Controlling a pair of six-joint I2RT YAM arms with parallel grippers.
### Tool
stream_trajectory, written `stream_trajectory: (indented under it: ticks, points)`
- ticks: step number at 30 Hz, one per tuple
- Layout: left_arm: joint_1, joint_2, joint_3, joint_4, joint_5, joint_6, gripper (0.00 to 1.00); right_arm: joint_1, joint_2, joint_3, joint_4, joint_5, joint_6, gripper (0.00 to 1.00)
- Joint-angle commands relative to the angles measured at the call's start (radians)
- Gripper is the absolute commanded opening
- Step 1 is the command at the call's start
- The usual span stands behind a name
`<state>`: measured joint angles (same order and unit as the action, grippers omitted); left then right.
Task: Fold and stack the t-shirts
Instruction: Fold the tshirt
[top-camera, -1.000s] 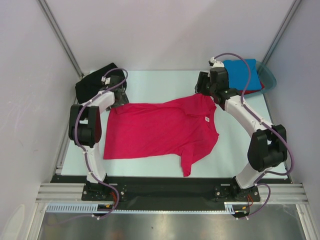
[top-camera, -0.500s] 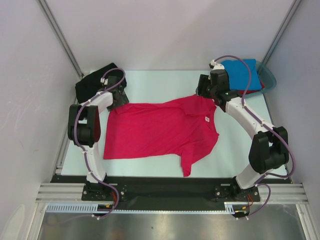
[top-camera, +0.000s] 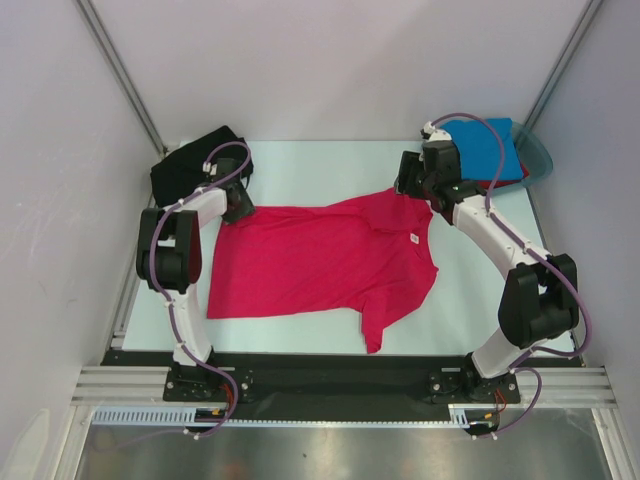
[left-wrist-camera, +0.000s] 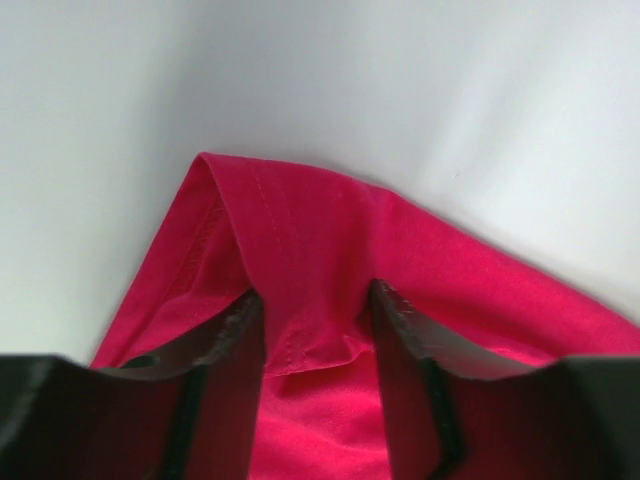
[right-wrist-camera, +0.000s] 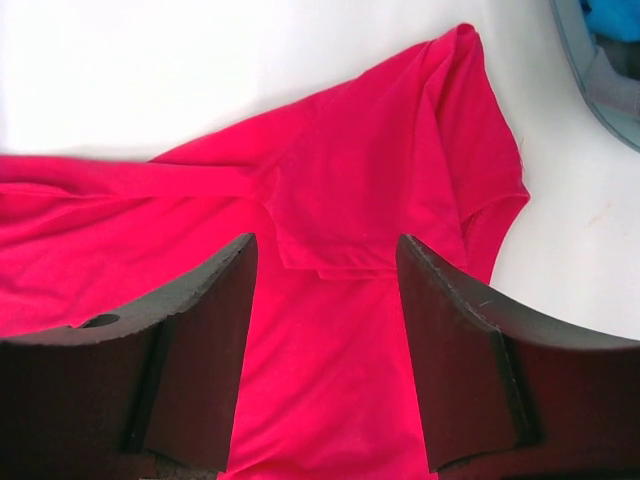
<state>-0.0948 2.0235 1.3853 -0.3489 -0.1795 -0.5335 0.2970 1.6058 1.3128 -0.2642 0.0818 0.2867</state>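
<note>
While the left tool (left-wrist-camera: 313, 310) straddles a puckered hem corner of the crimson shirt (top-camera: 320, 265), jaws partly apart, the right tool (right-wrist-camera: 325, 290) hangs partly open above a sleeve. The garment lies spread on the desk (top-camera: 330, 170). A blue shirt (top-camera: 485, 148) lies over a red shirt (top-camera: 520, 173) in the tub (top-camera: 540, 155).

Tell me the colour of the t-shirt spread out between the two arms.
The spread t-shirt is plain crimson-pink; the top external view shows it best.
</note>
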Motion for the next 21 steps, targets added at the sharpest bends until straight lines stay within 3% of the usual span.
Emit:
stream_trajectory:
  ticks: [1, 5, 10, 16, 21]
  points:
    - [0.001, -0.006, -0.009, 0.03, -0.006, -0.014, 0.48, -0.007, -0.038, -0.01, 0.006, 0.003, -0.009, 0.63]
    - [0.001, -0.028, -0.005, 0.025, -0.026, -0.008, 0.38, -0.007, -0.032, -0.018, 0.01, 0.0, -0.006, 0.63]
    - [0.001, -0.061, 0.0, 0.008, -0.054, 0.004, 0.36, -0.007, -0.027, -0.021, 0.01, -0.007, -0.004, 0.63]
    - [0.003, -0.085, 0.017, -0.013, -0.069, 0.01, 0.52, -0.007, -0.021, -0.023, 0.006, -0.014, -0.004, 0.63]
    - [0.003, -0.088, 0.017, -0.021, -0.074, 0.013, 0.51, -0.006, -0.015, -0.02, 0.002, -0.013, -0.007, 0.63]
